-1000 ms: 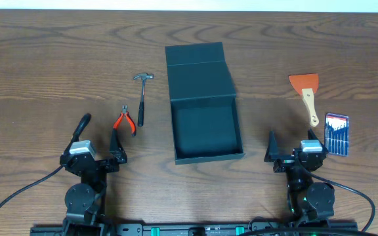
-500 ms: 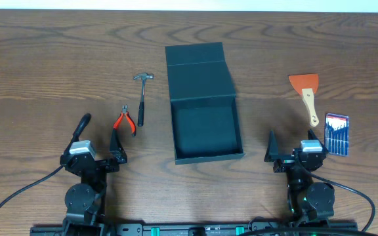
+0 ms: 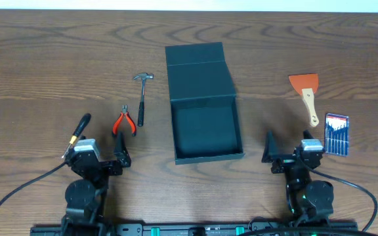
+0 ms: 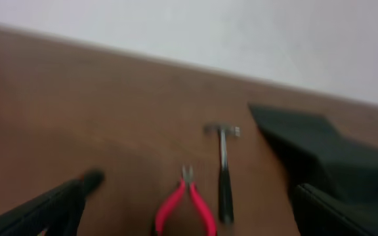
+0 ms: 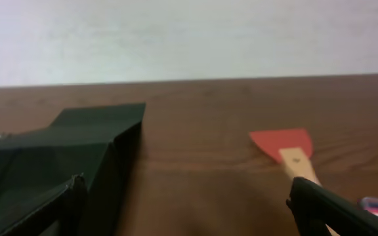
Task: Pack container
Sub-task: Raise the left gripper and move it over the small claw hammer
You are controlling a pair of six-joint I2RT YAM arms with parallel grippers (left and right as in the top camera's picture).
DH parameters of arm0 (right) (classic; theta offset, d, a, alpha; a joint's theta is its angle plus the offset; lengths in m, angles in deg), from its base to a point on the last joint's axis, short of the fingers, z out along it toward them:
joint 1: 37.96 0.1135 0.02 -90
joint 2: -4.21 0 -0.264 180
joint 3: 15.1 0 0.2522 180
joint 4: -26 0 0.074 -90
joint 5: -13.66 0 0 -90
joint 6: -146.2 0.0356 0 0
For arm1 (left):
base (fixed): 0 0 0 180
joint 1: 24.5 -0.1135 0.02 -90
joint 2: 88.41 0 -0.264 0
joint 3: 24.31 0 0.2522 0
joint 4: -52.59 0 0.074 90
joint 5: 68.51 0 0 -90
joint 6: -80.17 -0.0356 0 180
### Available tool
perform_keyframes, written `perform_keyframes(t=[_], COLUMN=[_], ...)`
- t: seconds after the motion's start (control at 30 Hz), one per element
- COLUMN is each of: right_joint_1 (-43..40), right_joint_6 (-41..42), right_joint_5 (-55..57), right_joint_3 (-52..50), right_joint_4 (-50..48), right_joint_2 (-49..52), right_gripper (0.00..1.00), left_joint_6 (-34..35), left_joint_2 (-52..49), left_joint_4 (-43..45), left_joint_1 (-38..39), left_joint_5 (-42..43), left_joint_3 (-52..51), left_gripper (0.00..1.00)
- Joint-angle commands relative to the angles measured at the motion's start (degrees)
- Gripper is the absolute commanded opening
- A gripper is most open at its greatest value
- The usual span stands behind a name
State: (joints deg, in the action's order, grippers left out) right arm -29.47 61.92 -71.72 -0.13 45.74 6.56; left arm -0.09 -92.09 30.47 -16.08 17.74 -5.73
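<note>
The open box (image 3: 204, 98) lies mid-desk (image 3: 44, 65), unmoved. The left jaws, wide and empty, have shifted slightly right, near the pliers (image 3: 125, 122). The right jaws, equally wide, have edged slightly left.

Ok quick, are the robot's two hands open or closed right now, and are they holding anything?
Left gripper: open, holding nothing.
Right gripper: open, holding nothing.
</note>
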Motion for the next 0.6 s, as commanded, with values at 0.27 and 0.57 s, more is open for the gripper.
perform_keyframes(t=[0.27, 0.57], right_joint_1=[-0.94, -1.92], right_joint_6=[-5.57, -5.57], right_joint_5=[-1.25, -2.73], right_joint_3=[26.86, 60.13], right_joint_4=[15.15, 45.99], right_joint_2=[26.1, 56.98], right_gripper=[0.99, 0.99], left_joint_6=[2.62, -2.01], left_joint_2=[-36.79, -71.49], left_joint_4=[-15.45, -45.31], left_joint_1=[-0.26, -0.26], left_joint_5=[12.81, 22.1], left_joint_3=[39.01, 77.64], left_gripper=[0.98, 0.99])
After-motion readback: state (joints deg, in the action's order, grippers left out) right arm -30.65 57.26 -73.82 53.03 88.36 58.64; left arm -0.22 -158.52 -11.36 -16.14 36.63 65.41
